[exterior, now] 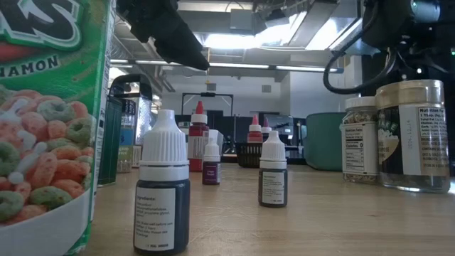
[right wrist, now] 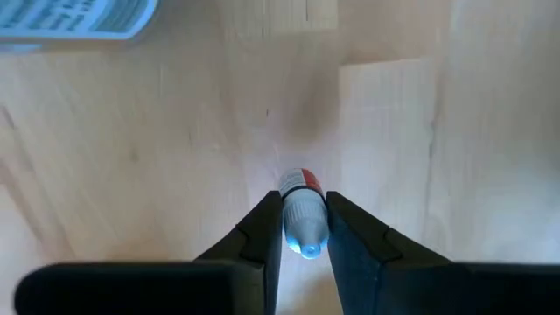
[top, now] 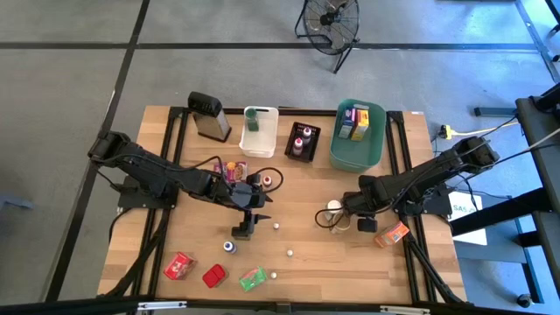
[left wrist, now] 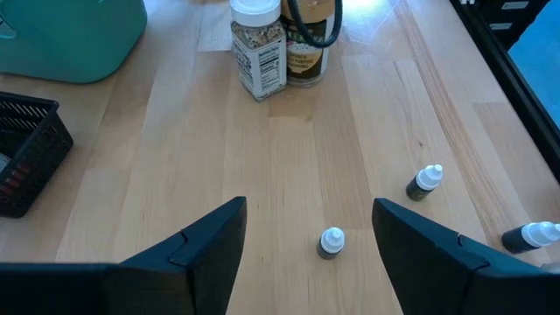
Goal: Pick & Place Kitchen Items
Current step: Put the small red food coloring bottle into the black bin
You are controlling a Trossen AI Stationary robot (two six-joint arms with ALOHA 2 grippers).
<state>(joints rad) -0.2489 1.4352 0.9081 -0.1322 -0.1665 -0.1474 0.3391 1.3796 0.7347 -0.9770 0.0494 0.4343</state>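
Note:
My right gripper [right wrist: 303,229] is shut on a small bottle [right wrist: 302,210] with a pale cap and a red label, over the table's right half [top: 365,219]. My left gripper [left wrist: 308,229] hangs open above the table's middle [top: 261,210]. A tiny white-capped bottle [left wrist: 331,242] stands on the wood below and ahead of it, between the two fingers as the left wrist view shows them [top: 276,226]. Two spice jars [left wrist: 278,44] stand farther on, between the arms [top: 332,210]. My right gripper pinches the small bottle's capped end [right wrist: 304,229] between its two fingers, one on each side. The fingers come from above, pointing down. The red-labelled body [right wrist: 303,180] sticks out past the fingertips toward the table; whether it touches the wood I cannot tell.
At the far edge stand a grater [top: 208,115], a white bin [top: 260,131], a black bin [top: 303,140] and a teal bin [top: 357,144]. Near the front lie red packets [top: 179,265], a green packet [top: 252,279], an orange packet [top: 391,234] and more tiny bottles [top: 290,253].

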